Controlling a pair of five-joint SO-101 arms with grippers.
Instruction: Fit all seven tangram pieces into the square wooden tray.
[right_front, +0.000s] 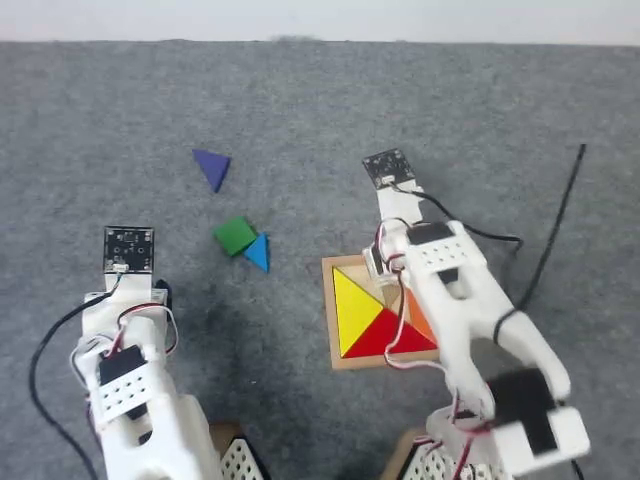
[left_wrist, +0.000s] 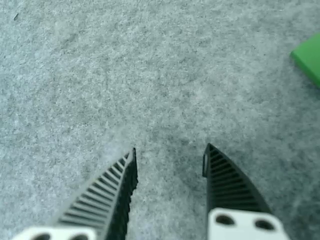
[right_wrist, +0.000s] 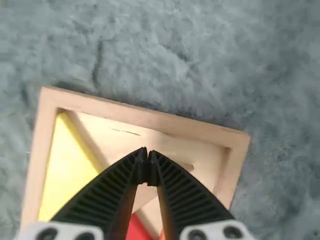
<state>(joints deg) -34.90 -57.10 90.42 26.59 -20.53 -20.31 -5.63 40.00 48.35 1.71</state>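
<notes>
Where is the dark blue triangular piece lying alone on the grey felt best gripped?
Likely from straight above, pinching across its middle: the dark blue triangular piece lies flat and alone, with every edge free.

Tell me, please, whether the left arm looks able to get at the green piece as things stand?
Probably yes. The left gripper is open over bare grey mat, and the green piece lies close ahead with nothing between them; the light blue triangle sits against its far side.
</notes>
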